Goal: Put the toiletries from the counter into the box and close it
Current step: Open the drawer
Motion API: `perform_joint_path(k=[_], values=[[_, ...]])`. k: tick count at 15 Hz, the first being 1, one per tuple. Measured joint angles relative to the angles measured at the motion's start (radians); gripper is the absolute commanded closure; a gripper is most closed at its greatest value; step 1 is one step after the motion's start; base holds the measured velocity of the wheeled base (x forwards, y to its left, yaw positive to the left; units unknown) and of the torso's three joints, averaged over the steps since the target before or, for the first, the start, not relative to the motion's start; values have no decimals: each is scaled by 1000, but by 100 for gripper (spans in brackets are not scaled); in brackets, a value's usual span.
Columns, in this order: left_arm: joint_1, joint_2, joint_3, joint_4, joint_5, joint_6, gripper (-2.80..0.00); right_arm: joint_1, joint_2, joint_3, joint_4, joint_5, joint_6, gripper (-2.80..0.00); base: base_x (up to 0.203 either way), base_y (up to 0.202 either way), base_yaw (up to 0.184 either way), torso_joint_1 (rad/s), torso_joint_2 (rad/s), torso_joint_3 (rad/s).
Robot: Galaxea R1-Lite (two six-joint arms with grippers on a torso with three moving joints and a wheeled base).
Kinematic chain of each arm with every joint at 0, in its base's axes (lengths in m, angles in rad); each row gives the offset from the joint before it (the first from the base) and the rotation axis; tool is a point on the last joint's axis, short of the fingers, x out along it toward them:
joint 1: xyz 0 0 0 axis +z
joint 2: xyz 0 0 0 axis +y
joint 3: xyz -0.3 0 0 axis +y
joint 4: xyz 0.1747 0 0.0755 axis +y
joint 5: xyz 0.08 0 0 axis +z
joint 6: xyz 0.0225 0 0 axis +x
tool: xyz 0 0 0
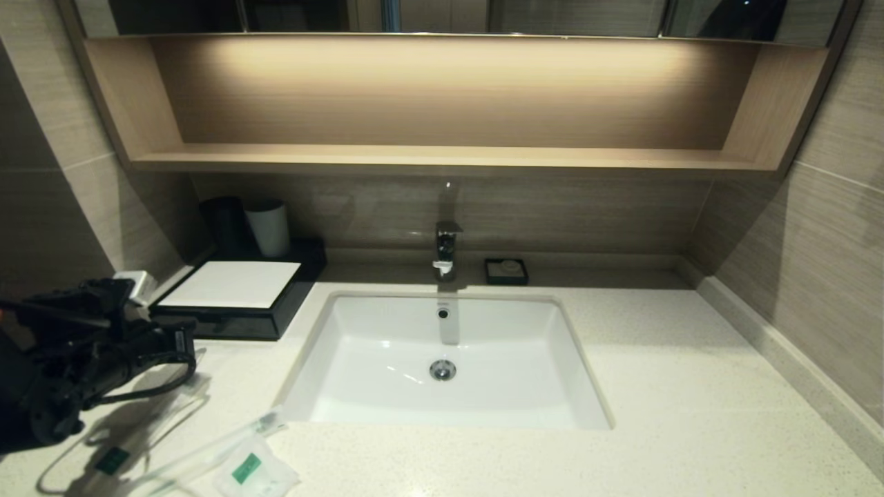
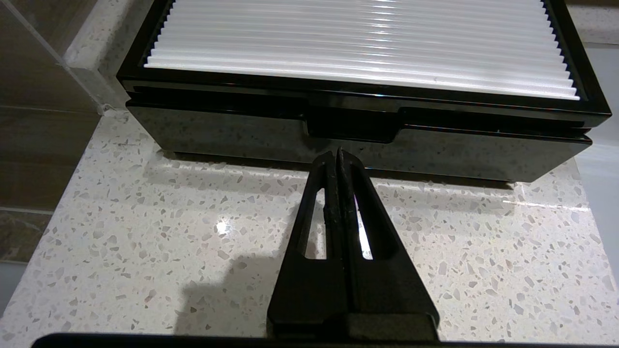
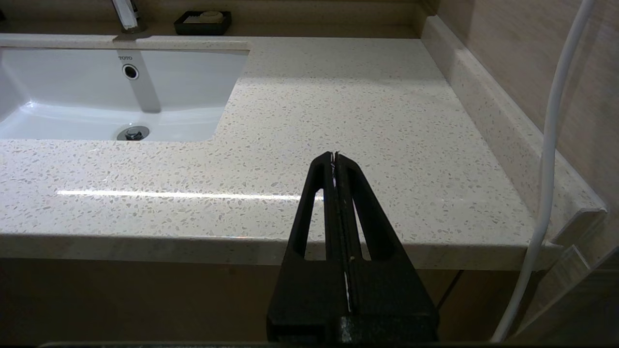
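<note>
**A:** Far left of the head view, the left gripper [image 1: 181, 339] hovers low over the off-white speckled stone counter [image 1: 690, 400], pointed at the low black rectangular box with the white ribbed panel on top [image 1: 231, 283]. From the wrist camera its fingers [image 2: 330, 193] are pressed flat together, nothing between them, tips just short of the drawer front.

**B:** And aimed at that recessed notch under the box's rim [image 2: 350, 129]. My read: that's the place to hook the drawer. The glossy black plastic looks slick and stiff, so a pinch on the flat face would likely slide off. The lip of the notch gives an edge to pull against.

**A:** The box looks light, too. It might skate on the polished stone instead of opening.

**B:** A fair worry. Moving right along the near edge: the toiletries lie still out on the counter. A long slim clear-wrapped stick with a green label [image 1: 138, 452], a second clear-wrapped stick [image 1: 228, 442] angled toward the basin, then the small square white sachet with its green tag [image 1: 254, 473].

**A:** All featherweight and crinkly, I'd say. The wrappers lie flat and look slippery. I'd take the sticks across the middle, and the sachet by a raised edge.

**B:** Then the white rectangular sink basin [image 1: 387, 414], and out right the right gripper [image 3: 337, 159] sits parked off the counter's front edge, fingers shut on nothing.
</note>
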Motion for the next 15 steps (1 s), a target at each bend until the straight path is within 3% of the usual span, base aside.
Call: perform_joint_path(k=[15], values=[[-17,36,-19,-29,-1,-1,0,0,0,0,0,0,0,0,0,0,0,0,0,0]])
